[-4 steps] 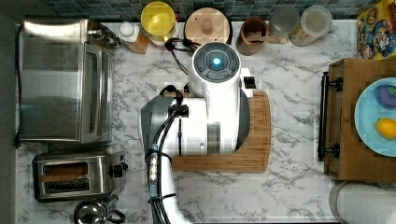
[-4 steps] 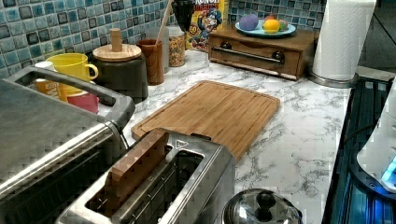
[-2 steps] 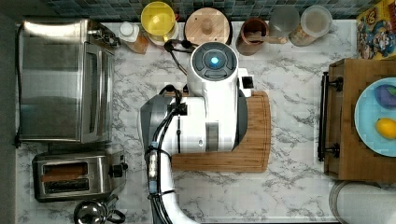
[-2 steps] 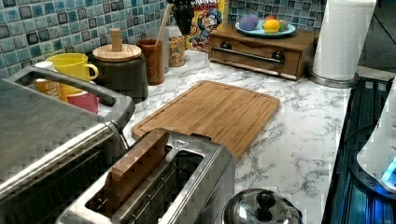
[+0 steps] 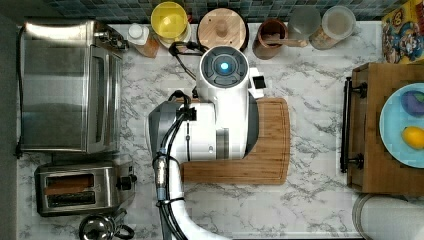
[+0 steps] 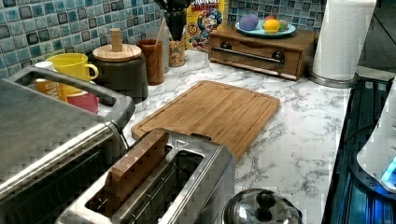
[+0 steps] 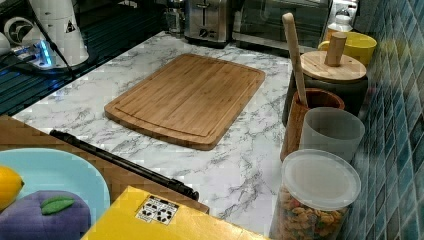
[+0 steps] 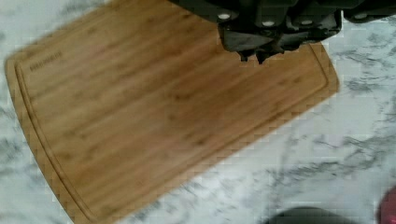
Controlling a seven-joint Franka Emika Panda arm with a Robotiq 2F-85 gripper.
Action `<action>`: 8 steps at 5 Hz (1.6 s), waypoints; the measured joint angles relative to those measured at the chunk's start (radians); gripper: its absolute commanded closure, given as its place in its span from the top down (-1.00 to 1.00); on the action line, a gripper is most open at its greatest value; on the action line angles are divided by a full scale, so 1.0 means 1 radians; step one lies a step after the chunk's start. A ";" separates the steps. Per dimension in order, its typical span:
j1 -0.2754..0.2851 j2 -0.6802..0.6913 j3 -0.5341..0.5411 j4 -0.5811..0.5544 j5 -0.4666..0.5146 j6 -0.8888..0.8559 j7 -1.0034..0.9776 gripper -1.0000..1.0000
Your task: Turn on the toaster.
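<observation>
So the jaws (image 8: 252, 57) are pinched together with nothing between them, hanging above the bamboo cutting board (image 8: 159, 116), which makes sense if the plan is to poke rather than grab. A closed tip is probably the easiest way to shove a lever down.

The arm (image 5: 222, 120) sits folded over the board in the middle of the worktop (image 5: 320, 210), so it's well apart from the target.

The toaster (image 5: 80, 189) is down in the top view's bottom-left corner, just beside the big toaster oven (image 5: 67, 85) and with a little kettle (image 5: 97, 227) near it. Its lever knob (image 5: 126, 182) faces the arm's side and looks up, so I'd say it's not on yet. 1 of its 2 slots holds a brown slice (image 6: 135, 163).
</observation>
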 measured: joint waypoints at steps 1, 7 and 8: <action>-0.002 -0.003 0.030 -0.023 0.003 0.070 -0.120 -1.00; 0.075 -0.138 0.239 -0.239 0.177 0.064 -0.344 -1.00; 0.087 -0.155 0.272 -0.269 0.182 0.047 -0.345 -1.00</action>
